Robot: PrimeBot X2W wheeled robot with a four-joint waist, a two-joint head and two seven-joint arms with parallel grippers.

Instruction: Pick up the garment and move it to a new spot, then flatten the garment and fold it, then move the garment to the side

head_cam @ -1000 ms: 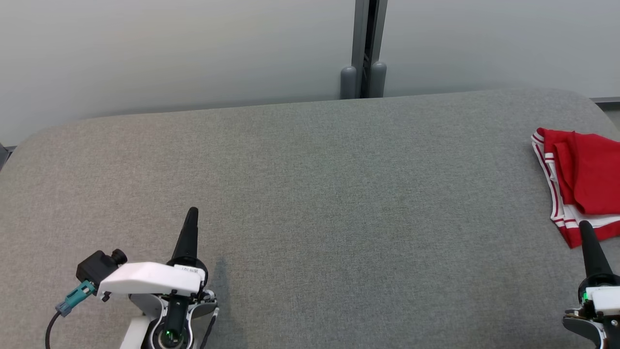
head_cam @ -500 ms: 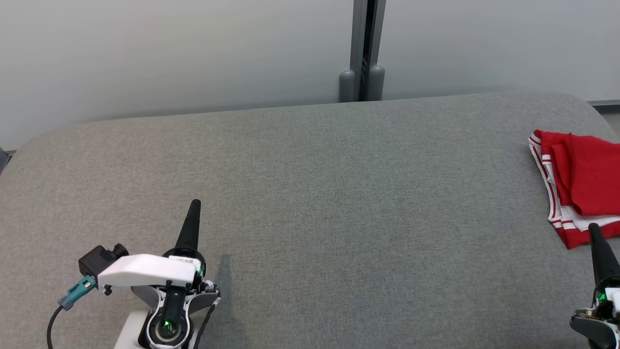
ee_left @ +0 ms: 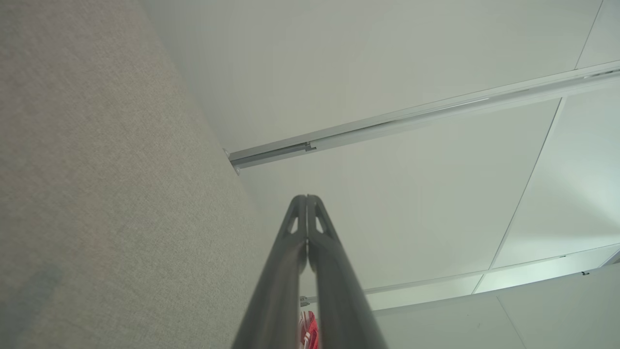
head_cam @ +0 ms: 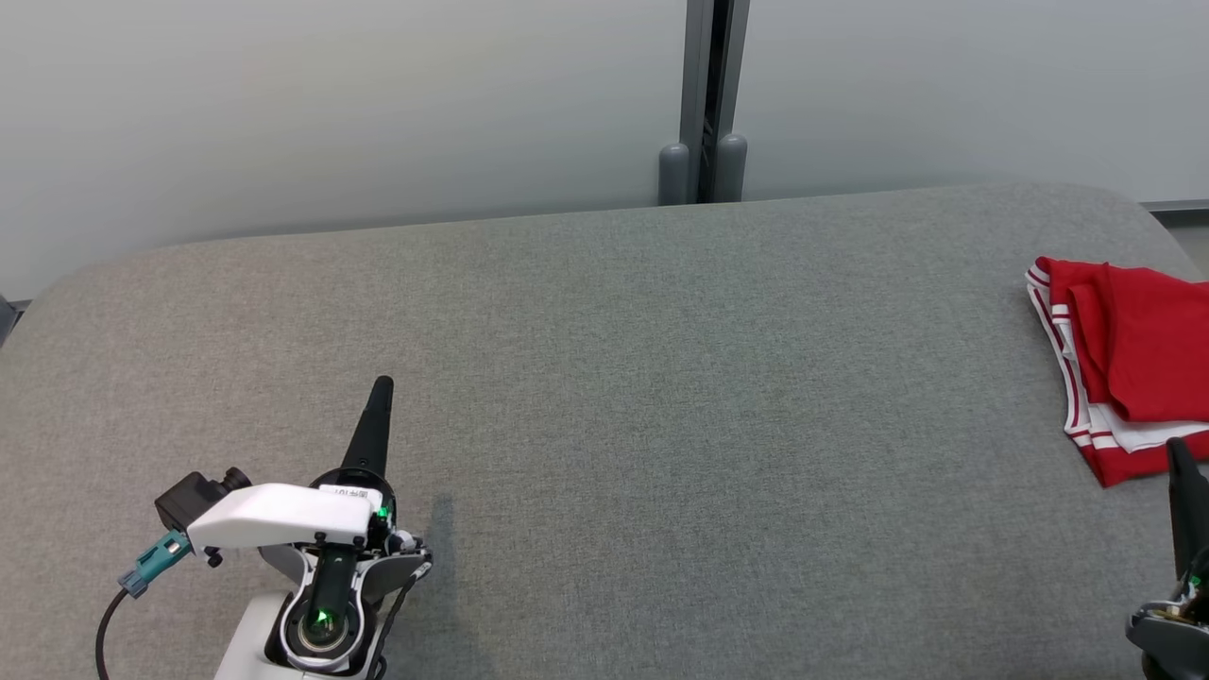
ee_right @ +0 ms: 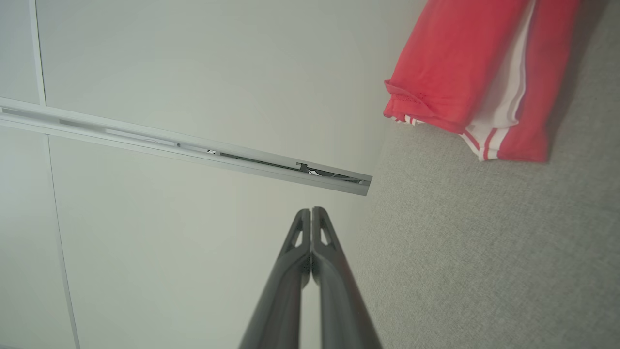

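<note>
Garment [head_cam: 1138, 345]: red, white stripe trim. Counter [head_cam: 661, 425]: heathered grey weave. Left gripper [head_cam: 380, 387]: black fingers [head_cam: 368, 439], white housing [head_cam: 283, 515], teal connector [head_cam: 151, 567]. Wall [head_cam: 331, 113]: pale grey.

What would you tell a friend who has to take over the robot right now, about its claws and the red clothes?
Left claw: shut, holding nothing, over the near left part of the grey cushion.
Right claw: shut, holding nothing, close to the red garment.
Red garment: folded, lying at the cushion's right end.
Done, by the look of it: folding and moving it aside.
Left: probably nothing; maybe check the fold is neat.
</note>
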